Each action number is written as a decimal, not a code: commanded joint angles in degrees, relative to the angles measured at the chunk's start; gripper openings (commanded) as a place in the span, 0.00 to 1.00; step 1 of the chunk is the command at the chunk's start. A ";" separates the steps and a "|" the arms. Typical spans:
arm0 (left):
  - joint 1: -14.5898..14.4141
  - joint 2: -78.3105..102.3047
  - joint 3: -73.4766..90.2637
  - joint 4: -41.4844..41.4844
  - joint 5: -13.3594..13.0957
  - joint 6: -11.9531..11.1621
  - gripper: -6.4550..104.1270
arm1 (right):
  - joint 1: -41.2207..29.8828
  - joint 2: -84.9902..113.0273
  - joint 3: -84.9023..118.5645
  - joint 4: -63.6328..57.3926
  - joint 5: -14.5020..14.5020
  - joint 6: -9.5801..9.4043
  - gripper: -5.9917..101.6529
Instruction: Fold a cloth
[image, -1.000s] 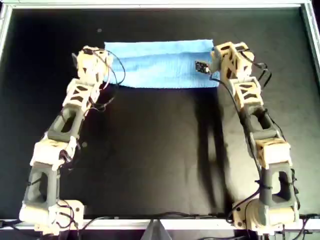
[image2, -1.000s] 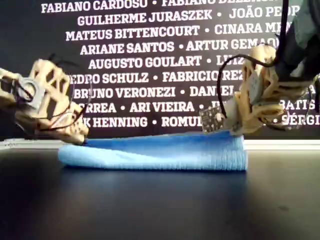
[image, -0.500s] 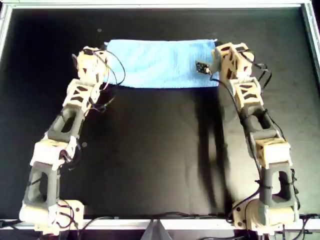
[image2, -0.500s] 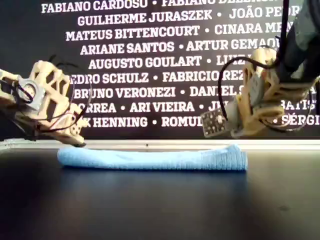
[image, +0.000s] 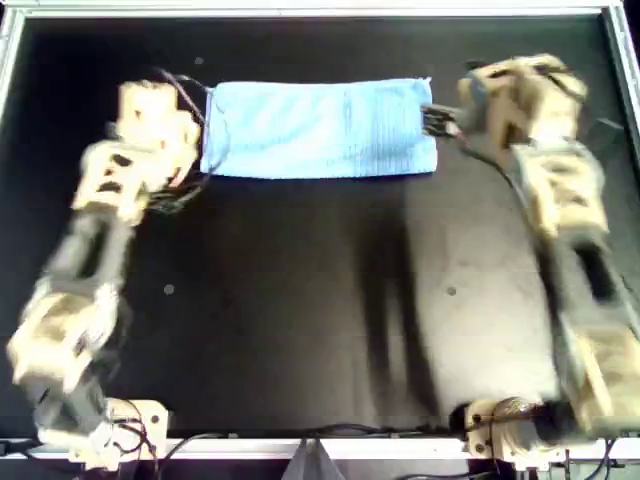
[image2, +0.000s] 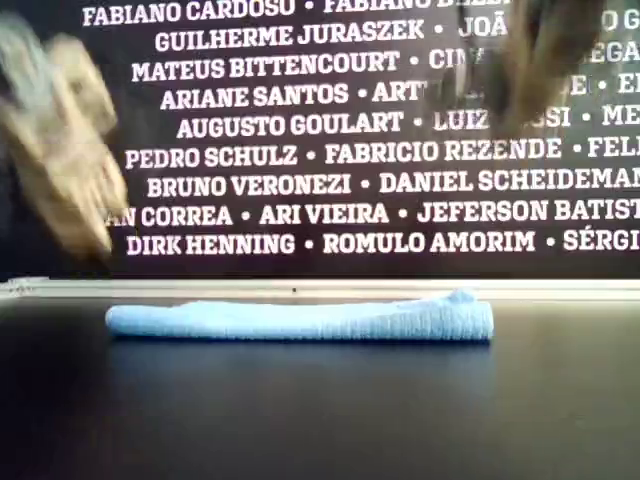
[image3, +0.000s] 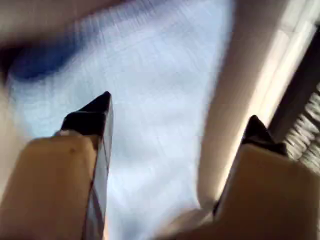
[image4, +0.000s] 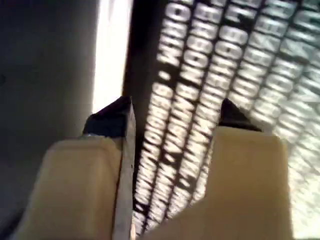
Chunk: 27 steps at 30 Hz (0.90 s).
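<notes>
Both grippers empty, cloth lying folded on the mat.

I see the cloth (image: 318, 128) as a flat folded strip at the far end of the black table (image: 300, 300) in the overhead view. My left gripper (image3: 177, 125) has its fingers (image3: 92, 117) spread wide with only cloth behind them, touching nothing as far as the blur lets me judge. My right gripper (image4: 172, 112) is also parted and empty, facing the lettered backdrop (image2: 340, 150).
</notes>
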 joint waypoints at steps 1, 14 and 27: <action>1.05 24.52 7.82 2.55 -0.44 -0.26 0.89 | 0.00 23.99 19.07 1.32 -0.53 -0.35 0.69; 0.44 66.62 44.56 3.60 0.53 -0.26 0.89 | -0.09 92.81 73.39 1.32 0.44 -0.44 0.68; 0.35 105.21 86.57 3.43 0.70 -0.26 0.89 | 0.88 93.96 87.89 1.23 -0.53 0.53 0.69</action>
